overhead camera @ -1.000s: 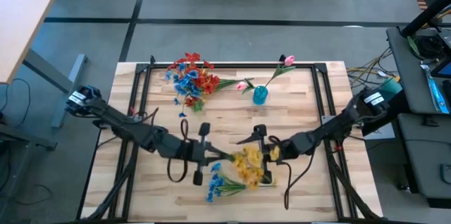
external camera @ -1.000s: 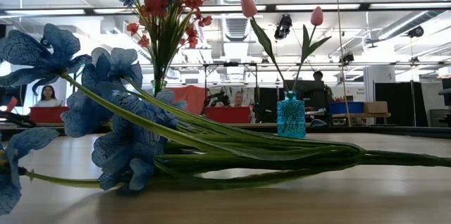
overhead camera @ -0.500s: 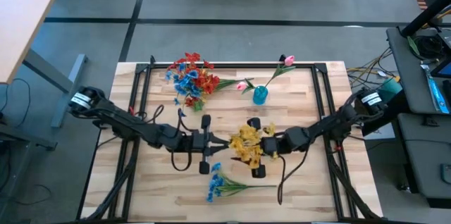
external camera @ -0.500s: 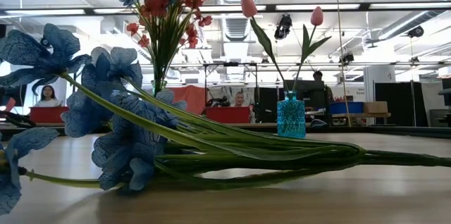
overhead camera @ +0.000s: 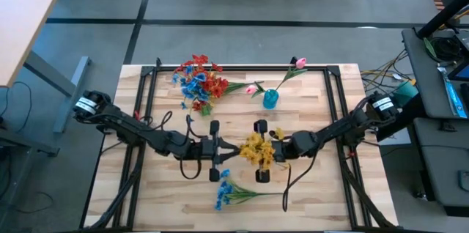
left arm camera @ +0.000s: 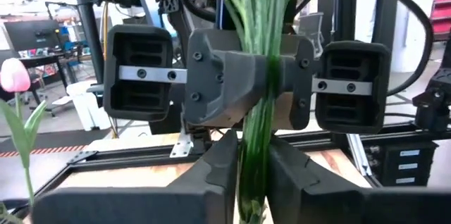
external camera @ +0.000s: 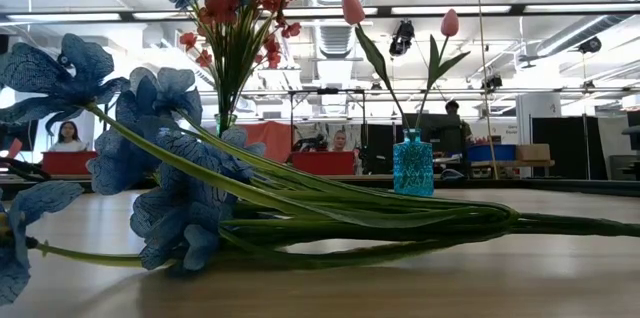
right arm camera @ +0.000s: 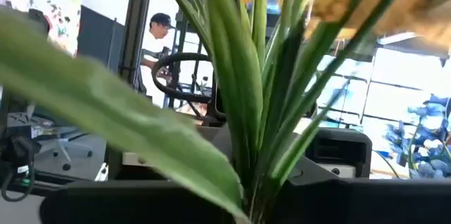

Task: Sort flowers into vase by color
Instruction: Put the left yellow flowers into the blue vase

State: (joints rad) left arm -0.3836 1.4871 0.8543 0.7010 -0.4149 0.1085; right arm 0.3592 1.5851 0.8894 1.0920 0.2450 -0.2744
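Observation:
The yellow flowers (overhead camera: 256,149) stand upright above the table's middle, held between both arms. My left gripper (overhead camera: 236,149) comes from the left and is shut on their green stems (left arm camera: 254,146). My right gripper (left arm camera: 257,83) faces it from the right, shut on the same stems. The blooms hide both holds in the high view. A blue spray (overhead camera: 231,191) lies flat on the table near the front. A small blue vase (overhead camera: 270,99) holds pink tulips (overhead camera: 300,63). A red and blue bunch (overhead camera: 198,79) stands at the far left. My left gripper pinches the yellow flowers' bundled stems (left arm camera: 252,182) between its two fingers (left arm camera: 211,178), level, from the table's left, across the stems. The stems stand upright, with the blooms above the fingers. My right gripper pinches the same stems (left arm camera: 258,104) between its fingers (left arm camera: 218,83), coming from the table's right and across the stems, just beyond my left fingers. The spray stays upright; its lower end is out of view.
Black frame rails (overhead camera: 146,94) run along the table's left, right and far sides. Cables (overhead camera: 286,189) hang from both arms. Bare wood lies to the near left and near right of the blue spray.
My left gripper has carried the yellow flowers a little toward the far edge, away from the blue spray. My right gripper has moved toward the table's left, up against the yellow flowers.

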